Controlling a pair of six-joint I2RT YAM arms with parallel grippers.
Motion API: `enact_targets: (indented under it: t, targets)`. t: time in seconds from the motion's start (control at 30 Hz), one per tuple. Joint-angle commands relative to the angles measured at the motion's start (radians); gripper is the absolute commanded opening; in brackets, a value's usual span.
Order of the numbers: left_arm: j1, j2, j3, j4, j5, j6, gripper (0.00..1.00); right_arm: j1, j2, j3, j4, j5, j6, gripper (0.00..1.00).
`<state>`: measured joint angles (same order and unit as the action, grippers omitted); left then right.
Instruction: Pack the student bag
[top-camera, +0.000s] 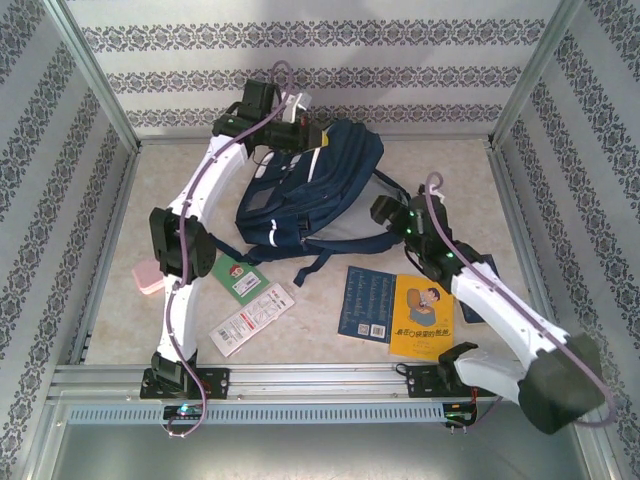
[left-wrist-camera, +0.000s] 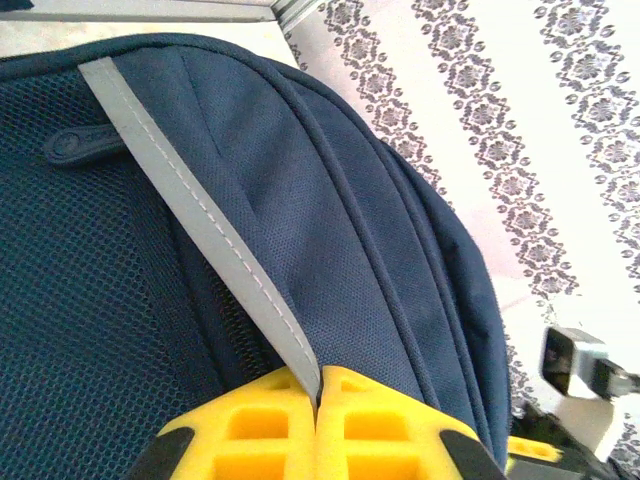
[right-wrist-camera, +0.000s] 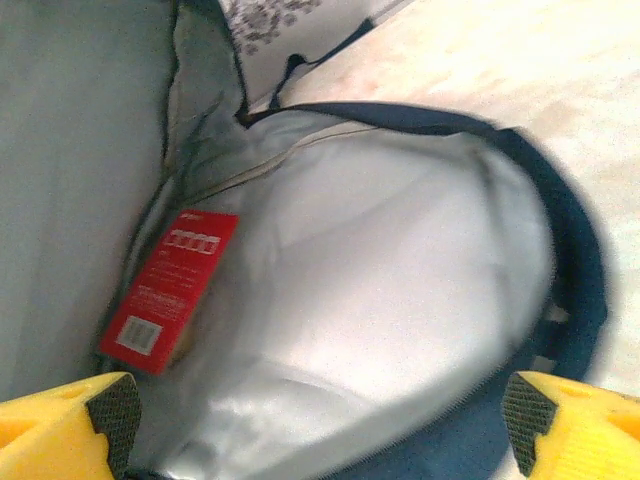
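Note:
The student bag (top-camera: 310, 185), navy blue with white stripes, lies on the table's far middle. At its far top end my left gripper (top-camera: 303, 132) is shut; in the left wrist view the yellow fingertips (left-wrist-camera: 345, 400) pinch the bag's grey reflective stripe (left-wrist-camera: 200, 220). My right gripper (top-camera: 388, 213) is at the bag's right side, open. In the right wrist view its yellow fingers (right-wrist-camera: 70, 420) stand wide apart before the bag's open mouth, with nothing between them. The pale grey lining (right-wrist-camera: 390, 270) and a red tag (right-wrist-camera: 170, 290) show inside.
A blue book (top-camera: 368, 302) and a yellow book (top-camera: 424, 317) lie side by side in front of the bag, near the right arm. On the left lie a pink object (top-camera: 148, 277), a green card (top-camera: 240, 278) and a white-and-red packet (top-camera: 252, 318). Patterned walls enclose the table.

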<state>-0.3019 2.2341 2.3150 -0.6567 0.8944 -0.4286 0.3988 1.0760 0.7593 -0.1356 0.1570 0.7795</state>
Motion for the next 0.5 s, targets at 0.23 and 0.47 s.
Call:
enact_targets:
  t: [0.23,0.47]
  targets:
    - [-0.048,-0.005,0.025,0.063,-0.065,-0.039,0.49,0.017,-0.155,-0.022,-0.196,-0.017,-0.132,0.93]
    - [-0.035,-0.326,-0.293,0.048,-0.264,-0.003,0.55,0.129,-0.101,0.04,-0.19,-0.13,-0.28,0.9]
